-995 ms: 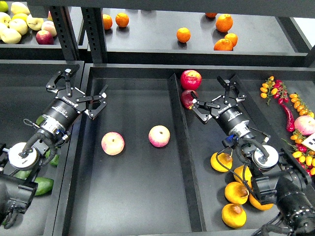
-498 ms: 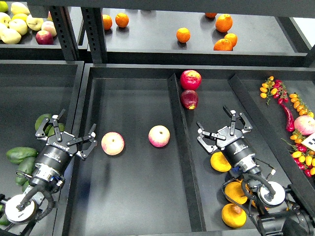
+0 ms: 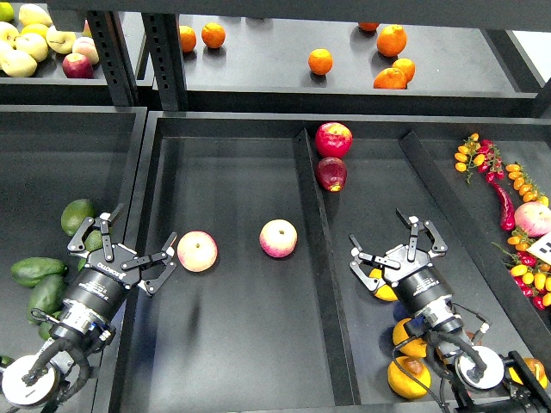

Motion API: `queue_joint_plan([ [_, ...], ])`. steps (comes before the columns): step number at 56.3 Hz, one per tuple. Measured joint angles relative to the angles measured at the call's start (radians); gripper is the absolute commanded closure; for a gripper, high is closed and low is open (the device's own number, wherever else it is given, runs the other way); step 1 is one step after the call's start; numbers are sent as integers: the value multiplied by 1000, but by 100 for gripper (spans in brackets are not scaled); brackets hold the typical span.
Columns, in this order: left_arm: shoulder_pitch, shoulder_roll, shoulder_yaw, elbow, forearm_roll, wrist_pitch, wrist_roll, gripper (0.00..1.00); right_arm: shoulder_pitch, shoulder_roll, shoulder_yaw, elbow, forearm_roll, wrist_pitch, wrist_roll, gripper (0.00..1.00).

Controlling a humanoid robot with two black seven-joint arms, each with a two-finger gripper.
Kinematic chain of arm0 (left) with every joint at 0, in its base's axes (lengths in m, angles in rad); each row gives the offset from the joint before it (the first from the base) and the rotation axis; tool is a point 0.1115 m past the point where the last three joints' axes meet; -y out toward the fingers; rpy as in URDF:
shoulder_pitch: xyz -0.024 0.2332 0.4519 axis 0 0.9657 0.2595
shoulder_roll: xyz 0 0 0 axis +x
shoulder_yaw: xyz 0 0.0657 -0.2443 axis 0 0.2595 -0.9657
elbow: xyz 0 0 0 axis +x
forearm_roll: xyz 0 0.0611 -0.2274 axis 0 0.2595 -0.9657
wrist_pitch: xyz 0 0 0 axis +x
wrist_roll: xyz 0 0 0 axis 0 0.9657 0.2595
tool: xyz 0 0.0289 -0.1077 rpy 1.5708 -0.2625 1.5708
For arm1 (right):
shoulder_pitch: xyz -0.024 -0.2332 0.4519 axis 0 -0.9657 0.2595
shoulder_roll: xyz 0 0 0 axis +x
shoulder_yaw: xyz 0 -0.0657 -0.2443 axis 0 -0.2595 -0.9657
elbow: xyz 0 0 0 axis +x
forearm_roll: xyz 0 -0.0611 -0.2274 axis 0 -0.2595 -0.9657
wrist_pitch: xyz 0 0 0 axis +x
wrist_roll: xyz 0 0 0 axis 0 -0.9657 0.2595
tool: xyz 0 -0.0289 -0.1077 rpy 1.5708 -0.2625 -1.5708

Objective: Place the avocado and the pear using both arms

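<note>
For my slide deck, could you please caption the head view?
Both open grippers, left and right, hover over dark green teardrop avocados and squat yellow-orange pears in black trays.

Two black robot arms rise from the bottom edge, one on each side of the central divider (image 3: 320, 258). The left arm comes up from the lower left corner, angled up and to the right; its left pincer (image 3: 129, 254) is spread wide, fingers splayed apart and empty. The right arm climbs from the lower right, leaning up and to the left — its right pincer (image 3: 398, 255) also gapes open, holding nothing. The left pincer sits well away from the divider and the right one close beside it, at about the same height.
</note>
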Motion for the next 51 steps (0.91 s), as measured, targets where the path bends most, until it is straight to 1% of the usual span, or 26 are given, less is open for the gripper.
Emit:
queue_joint_plan([
  [11,4,0,-6,-5,0,0,-1,0,-30,0,-14,26,0,0,5,0],
  [19,21,0,-7,-5,1,0,-1,0,-55,0,-16,45,0,0,-1,0],
  [51,33,0,1,-4,1,0,-3,0,-64,0,-26,46,0,0,-7,0],
])
